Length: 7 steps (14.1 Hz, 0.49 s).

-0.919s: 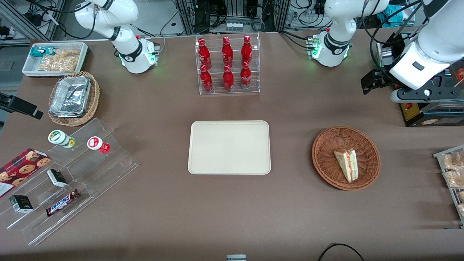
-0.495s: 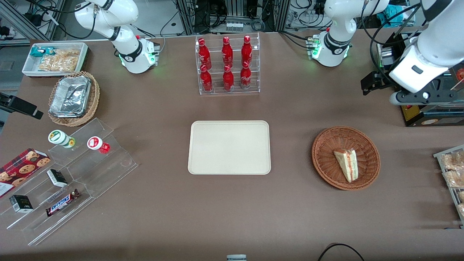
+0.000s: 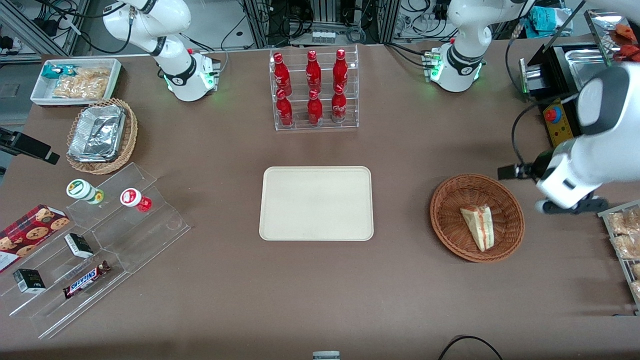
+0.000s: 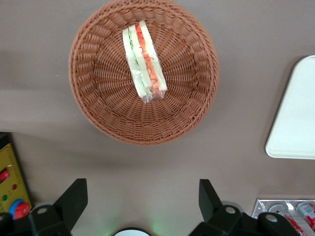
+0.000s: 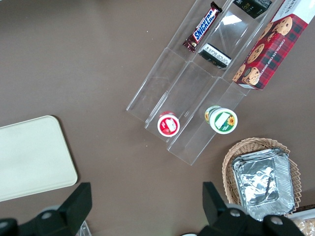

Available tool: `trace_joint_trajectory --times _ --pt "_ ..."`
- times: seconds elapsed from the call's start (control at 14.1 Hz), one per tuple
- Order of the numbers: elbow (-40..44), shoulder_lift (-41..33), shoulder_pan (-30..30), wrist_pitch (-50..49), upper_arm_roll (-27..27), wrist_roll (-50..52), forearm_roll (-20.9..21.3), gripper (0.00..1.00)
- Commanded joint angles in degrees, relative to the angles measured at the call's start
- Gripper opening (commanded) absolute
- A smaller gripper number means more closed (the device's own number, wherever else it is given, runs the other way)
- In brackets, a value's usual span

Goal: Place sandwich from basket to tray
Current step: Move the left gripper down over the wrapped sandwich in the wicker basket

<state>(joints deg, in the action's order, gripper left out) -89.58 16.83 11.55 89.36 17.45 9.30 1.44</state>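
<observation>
One sandwich (image 4: 143, 61) lying in the basket (image 4: 98, 105), well clear of both fingers (image 4: 74, 199) and not between them. Seen from the wrist camera as a clear-wrapped wedge with red-orange and green layers, resting across the basket's woven floor. In the front view, sandwich (image 3: 479, 226) near the middle of the basket (image 3: 445, 210), pointed end toward the front camera.

Gripper (image 4: 141, 196) hanging above the bare table (image 3: 400, 150), beside the basket at the working arm's end, a little farther from the front camera than the sandwich. Fingers spread wide apart, holding nothing, touching nothing. In the front view, gripper (image 3: 570, 205) partly hidden under the white wrist, black parts sticking out to its left, separate fingers not made out there.

Tray (image 3: 316, 203) flat at the table's middle, well apart from the basket, nothing on it; two corners of tray (image 4: 295, 118) visible from the wrist.

Readable writing: "SNICKERS" on the bar (image 3: 86, 279) lying on the clear stepped stand (image 3: 125, 240) toward the parked arm's end. Lettering on the red bottles (image 3: 312, 87) too small to read.
</observation>
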Motion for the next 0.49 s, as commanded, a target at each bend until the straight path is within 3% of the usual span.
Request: trace_joint_trajectory --times 0.0,0.28,0.42 --pt "-2.1 2.2 1.5 4.5 0.7 1.9 1.1 1.00" --pt "-18.7 -0.2 0.7 27.3 -0.7 11.5 1.0 1.00" --pt "-21.9 0.0 -2.9 32.6 -5.5 13.4 1.0 1.00"
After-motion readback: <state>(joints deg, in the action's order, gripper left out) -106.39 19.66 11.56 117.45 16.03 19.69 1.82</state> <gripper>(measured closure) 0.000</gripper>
